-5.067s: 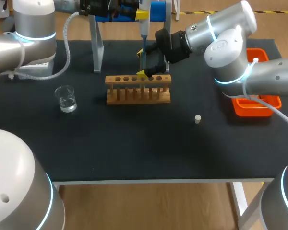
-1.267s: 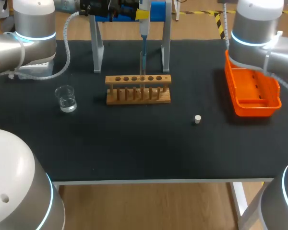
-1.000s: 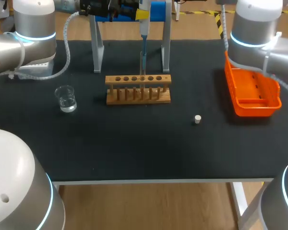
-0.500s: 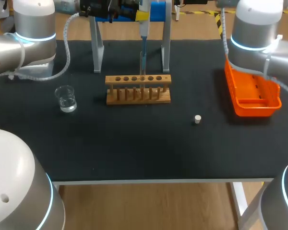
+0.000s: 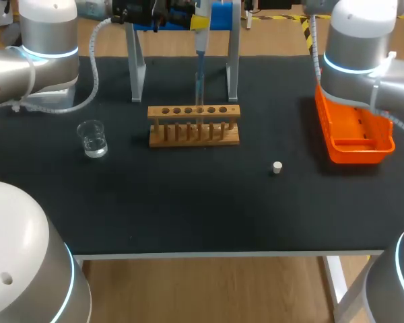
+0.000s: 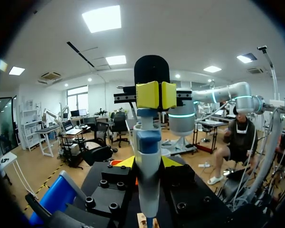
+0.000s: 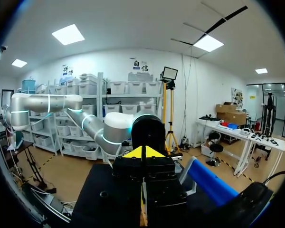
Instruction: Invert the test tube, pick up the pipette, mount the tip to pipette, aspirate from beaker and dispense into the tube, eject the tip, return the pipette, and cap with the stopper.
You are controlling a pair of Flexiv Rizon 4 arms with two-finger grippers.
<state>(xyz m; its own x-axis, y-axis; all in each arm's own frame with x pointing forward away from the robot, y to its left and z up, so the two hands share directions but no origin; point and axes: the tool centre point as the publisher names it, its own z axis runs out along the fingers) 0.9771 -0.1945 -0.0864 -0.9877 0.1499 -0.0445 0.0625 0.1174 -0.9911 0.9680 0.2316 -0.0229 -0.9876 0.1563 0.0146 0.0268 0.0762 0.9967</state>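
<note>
The left claw (image 6: 156, 95) is clamped on the pipette (image 5: 200, 50), which hangs upright over the rack (image 5: 194, 125). The right claw (image 7: 143, 153) looks closed on nothing. This is probably dispensing, so the pipette should be held plumb, tip centred over the tube's hole, and pressed slowly. Only the head view shows the beaker (image 5: 92, 138) and stopper (image 5: 277, 167); the left wrist view shows the grip up close.

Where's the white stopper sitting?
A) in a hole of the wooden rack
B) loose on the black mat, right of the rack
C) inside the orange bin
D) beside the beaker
B: the head view shows the stopper alone on the black mat, nearer the table's front edge than the wooden rack and short of the orange bin.
</note>
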